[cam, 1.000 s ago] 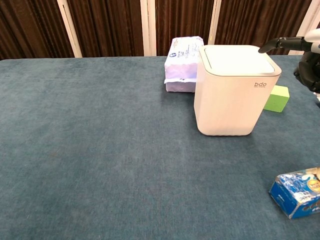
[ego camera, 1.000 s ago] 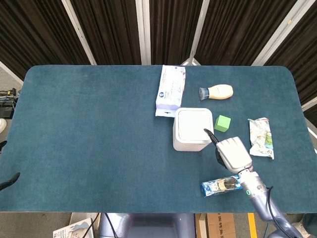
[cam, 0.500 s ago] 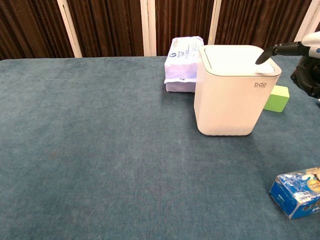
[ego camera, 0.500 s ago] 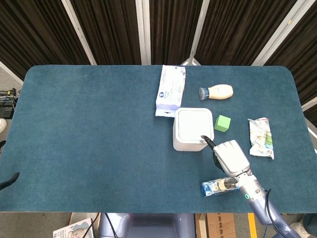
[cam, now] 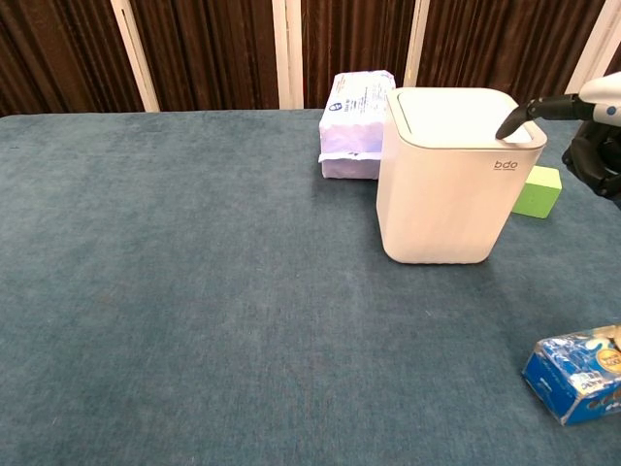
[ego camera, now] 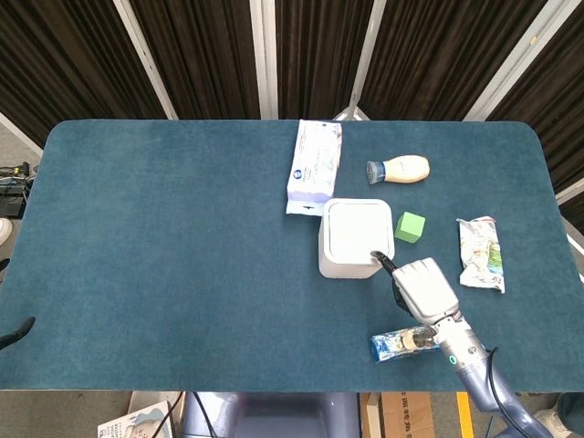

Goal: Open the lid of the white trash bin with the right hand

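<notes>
The white trash bin stands right of the table's middle with its lid flat and closed. My right hand sits just in front and to the right of the bin. One black-tipped finger reaches out and touches the lid's front right edge, while the other fingers are curled in and hold nothing. Only two dark, spread fingertips of my left hand show, at the table's near left edge.
A purple wipes pack lies behind the bin and a green block to its right. A cream bottle lies further back, a snack bag at the right, and a blue packet under my right wrist.
My right hand has moved only slightly toward the table's front edge. Its fingertip went from above the lid down onto the lid's front right edge. The lid stays closed.
</notes>
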{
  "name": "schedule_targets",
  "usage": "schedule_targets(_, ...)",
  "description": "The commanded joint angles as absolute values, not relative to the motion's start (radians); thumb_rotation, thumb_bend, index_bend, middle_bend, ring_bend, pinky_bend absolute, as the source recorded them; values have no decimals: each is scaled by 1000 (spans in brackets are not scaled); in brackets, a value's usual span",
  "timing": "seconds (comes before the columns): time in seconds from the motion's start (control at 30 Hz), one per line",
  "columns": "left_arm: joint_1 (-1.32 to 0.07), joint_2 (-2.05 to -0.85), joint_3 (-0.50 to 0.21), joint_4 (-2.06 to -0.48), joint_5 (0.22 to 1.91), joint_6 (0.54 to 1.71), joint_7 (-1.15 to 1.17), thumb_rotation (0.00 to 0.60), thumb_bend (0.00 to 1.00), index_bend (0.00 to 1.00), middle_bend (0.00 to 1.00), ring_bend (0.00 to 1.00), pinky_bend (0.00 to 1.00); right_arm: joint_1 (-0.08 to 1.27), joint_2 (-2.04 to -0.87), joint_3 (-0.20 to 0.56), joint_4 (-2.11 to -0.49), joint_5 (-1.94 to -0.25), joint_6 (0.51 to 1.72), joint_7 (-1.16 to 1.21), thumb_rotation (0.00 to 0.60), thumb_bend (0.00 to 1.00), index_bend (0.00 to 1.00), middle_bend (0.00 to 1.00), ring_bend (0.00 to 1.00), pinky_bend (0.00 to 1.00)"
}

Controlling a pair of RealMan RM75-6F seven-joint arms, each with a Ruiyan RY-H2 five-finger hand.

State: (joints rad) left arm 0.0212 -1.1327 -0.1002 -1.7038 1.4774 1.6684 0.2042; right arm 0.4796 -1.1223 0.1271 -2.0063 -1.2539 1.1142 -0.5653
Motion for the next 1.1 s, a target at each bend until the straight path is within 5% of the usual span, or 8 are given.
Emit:
schedule_targets(0.03,21,-1133,-100,-1704,1478,1669,204,600,68,163,61,0,0,481,-1121,126,-2008,-1256,1117,-568,600,901,325,802,775,767)
schedule_targets(0.2,22,-1132,-100,-1705,1476,1668,204,600,67,163,61,0,0,476,-1128,129,-2011,-1274,1145,-553,600,896,161,783,754,768)
schedule_targets(0.3,22,-1132,-101,-1705,1475,1668,205,600,67,163,61,0,0,459,-1130,134,-2016,-1300,1180,-497,600,760,60,528,578,699)
schedule_targets(0.43,21,-1133,-101,-1704,1474,1667,205,600,68,162,61,0,0,421,-1121,140,-2017,-1334,1244,-408,600,476,31,232,295,424)
schedule_targets(0.53,21,-1133,-101,-1704,1475,1667,205,600,68,163,61,0,0,370,-1103,122,-1996,-1376,1316,-366,600,318,20,103,135,214)
schedule_targets(0.73,20,-1135,-99,-1706,1479,1667,209,600,67,163,61,0,0,289,-1058,57,-1936,-1408,1363,-280,600,270,0,56,85,146)
schedule_targets(1.1,22,-1136,-97,-1708,1484,1671,213,600,68,163,61,0,0,142,-1206,0,-1601,-1537,1584,-116,600,271,0,56,85,121)
